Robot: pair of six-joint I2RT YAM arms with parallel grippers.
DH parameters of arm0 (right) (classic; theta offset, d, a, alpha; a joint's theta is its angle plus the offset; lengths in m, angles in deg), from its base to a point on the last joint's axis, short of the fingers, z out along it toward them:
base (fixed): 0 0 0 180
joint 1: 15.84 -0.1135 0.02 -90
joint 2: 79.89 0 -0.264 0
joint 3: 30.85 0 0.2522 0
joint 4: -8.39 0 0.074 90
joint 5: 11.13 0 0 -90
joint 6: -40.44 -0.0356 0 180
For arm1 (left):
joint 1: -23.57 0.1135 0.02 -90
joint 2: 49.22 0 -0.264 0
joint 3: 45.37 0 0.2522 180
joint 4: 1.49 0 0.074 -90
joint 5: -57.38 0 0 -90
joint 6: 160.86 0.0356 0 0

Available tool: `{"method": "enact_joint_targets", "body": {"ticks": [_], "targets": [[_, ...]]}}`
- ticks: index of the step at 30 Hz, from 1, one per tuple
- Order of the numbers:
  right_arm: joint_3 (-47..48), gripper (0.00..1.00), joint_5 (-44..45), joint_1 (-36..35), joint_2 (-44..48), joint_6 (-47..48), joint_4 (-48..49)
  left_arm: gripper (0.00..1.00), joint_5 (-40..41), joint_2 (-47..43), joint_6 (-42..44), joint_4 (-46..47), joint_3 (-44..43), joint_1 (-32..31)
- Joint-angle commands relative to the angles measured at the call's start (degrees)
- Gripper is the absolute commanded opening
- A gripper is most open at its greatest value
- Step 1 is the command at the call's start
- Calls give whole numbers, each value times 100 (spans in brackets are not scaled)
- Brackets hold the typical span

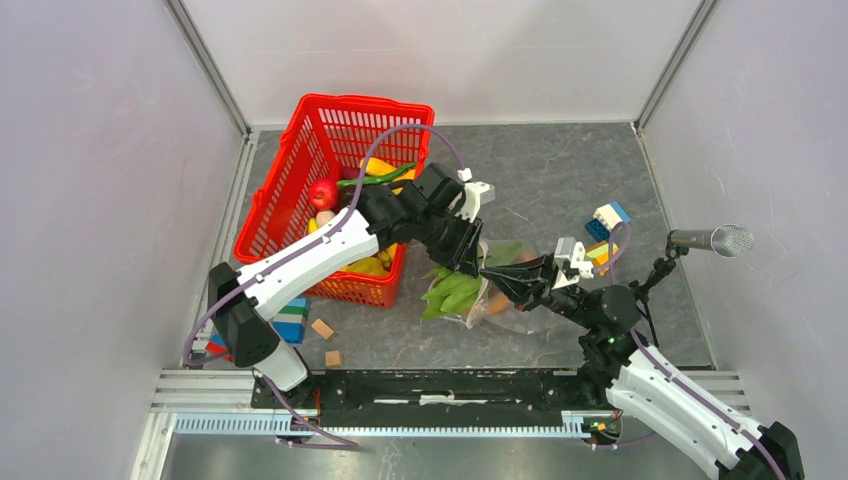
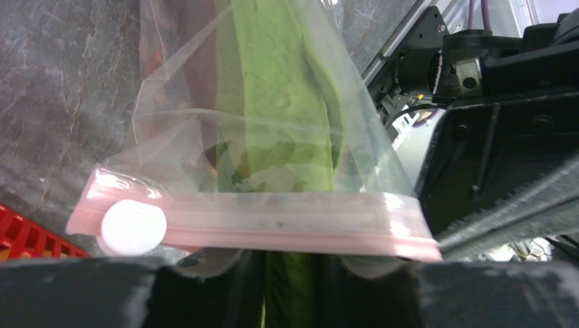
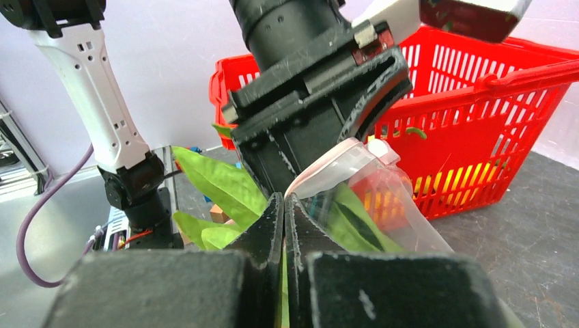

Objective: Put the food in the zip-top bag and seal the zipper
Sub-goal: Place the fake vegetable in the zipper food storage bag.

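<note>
Left gripper (image 2: 288, 266) sits at the zipper (image 2: 273, 222), jaws slightly apart; grip cannot be confirmed. Right gripper (image 3: 284, 205), closed, pinches the zip-top bag (image 2: 171, 137) at one strip end. Strip axis runs crosswise to the left jaws; leafy food (image 2: 287, 102) shows through the bag wall.

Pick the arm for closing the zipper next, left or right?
Left. The zipper lies right in front of the left gripper, whose jaws stand slightly apart, with the white round tab at one end. The right gripper is shut at the other end of the zip-top bag, seemingly anchoring it.
</note>
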Motion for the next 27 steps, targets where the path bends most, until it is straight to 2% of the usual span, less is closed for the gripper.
{"method": "enact_joint_targets", "body": {"ticks": [1, 3, 6, 9, 12, 15, 17, 18, 21, 23, 24, 25, 26, 27], "targets": [[-96, 0, 203, -45, 24, -151, 759, 42, -184, 2, -411, 804, 149, -11], [-196, 0, 318, -48, 33, -192, 924, 55, -181, -16, -473, 949, 219, -14], [-339, 0, 538, -44, 105, -199, 1018, 69, -91, -127, -376, 931, 221, -12], [-454, 0, 854, -44, 204, -176, 931, 79, 79, -398, -196, 882, 251, -7], [-615, 0, 1220, -42, 289, -246, 975, 83, 199, -705, -15, 819, 313, -5], [-854, 0, 1605, -41, 423, -587, 1336, 82, 419, -1024, 194, 666, 363, -3], [-911, 0, 1427, -32, 583, -813, 2072, 81, 773, -1323, 206, 548, 352, -2], [-766, 0, 1341, -32, 706, -819, 2108, 81, 959, -1570, 204, 595, 408, -3], [-13, 0, 1676, -32, 1094, -367, 1230, 90, 1480, -2382, 212, 1013, 793, 2], [281, 0, 3065, -32, 1284, -415, -40, 95, 1744, -2850, 251, 1356, 1134, -3], [416, 0, 4056, -32, 1274, -547, -753, 96, 1892, -3040, 261, 1469, 1261, 3], [593, 0, 4871, -32, 1167, -944, -1822, 97, 1961, -3149, 243, 1530, 1376, 8], [880, 0, 5496, -32, 952, -1312, -2749, 97, 2118, -3201, 231, 1558, 1453, 11], [1050, 0, 5520, -32, 800, -1244, -2978, 97, 2109, -3186, 230, 1554, 1484, 13]]}}
